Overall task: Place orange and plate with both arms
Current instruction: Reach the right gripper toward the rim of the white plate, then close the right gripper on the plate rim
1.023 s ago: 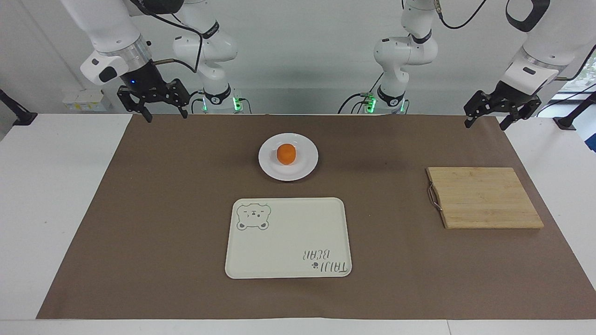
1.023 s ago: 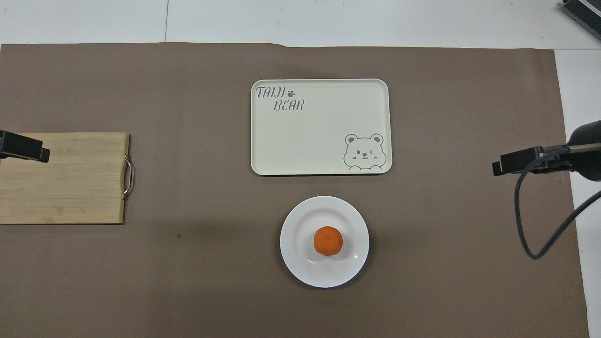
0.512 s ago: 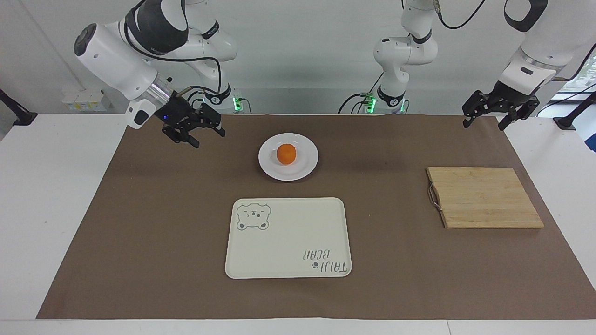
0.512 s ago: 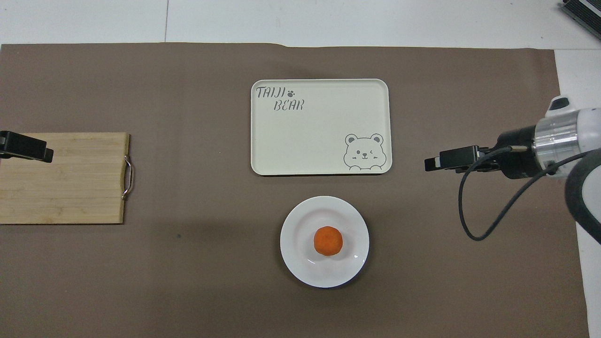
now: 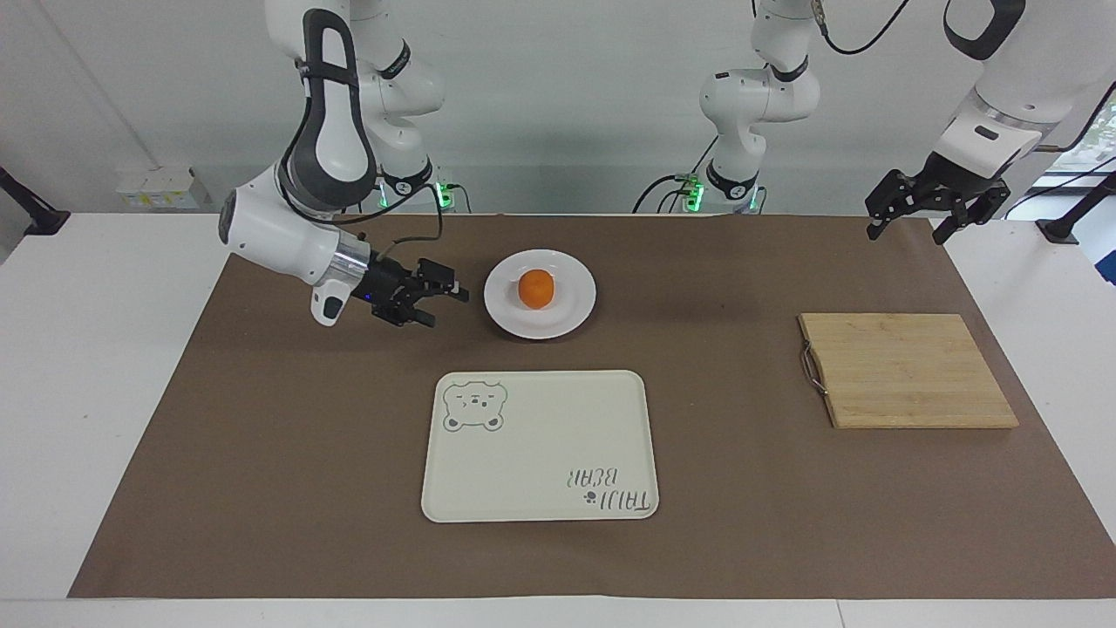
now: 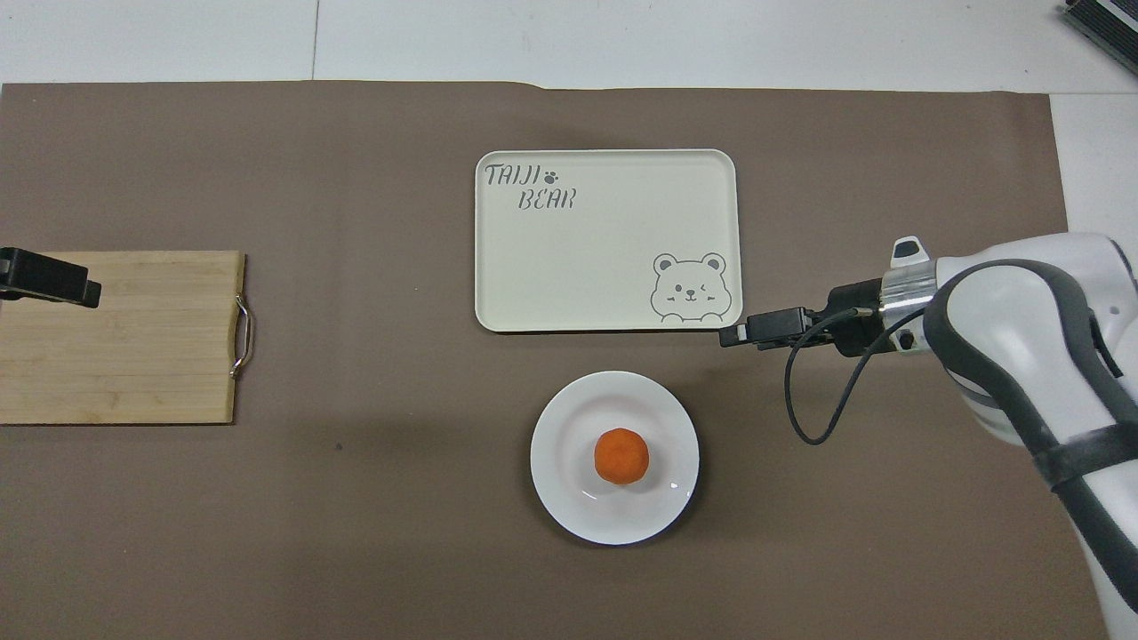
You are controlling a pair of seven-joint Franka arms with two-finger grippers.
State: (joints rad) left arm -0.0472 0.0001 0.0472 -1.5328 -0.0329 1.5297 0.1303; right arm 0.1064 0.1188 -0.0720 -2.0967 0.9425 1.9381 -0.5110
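Observation:
The orange (image 5: 536,289) (image 6: 621,456) sits in the middle of the white plate (image 5: 575,319) (image 6: 562,498), which rests on the brown mat close to the robots. My right gripper (image 5: 443,307) (image 6: 734,335) hangs low over the mat beside the plate, toward the right arm's end of the table. It points at the plate with its fingers open and touches nothing. My left gripper (image 5: 907,234) (image 6: 86,291) waits high over the mat's corner at the left arm's end, open and empty.
A cream tray with a bear drawing (image 5: 540,436) (image 6: 605,240) lies farther from the robots than the plate. A bamboo cutting board (image 5: 907,371) (image 6: 124,338) with a metal handle lies toward the left arm's end. A brown mat (image 5: 305,453) covers the table.
My right arm has swung down and inward from the right arm's end of the table, bringing its gripper low beside the plate. The left arm, plate and orange have stayed put.

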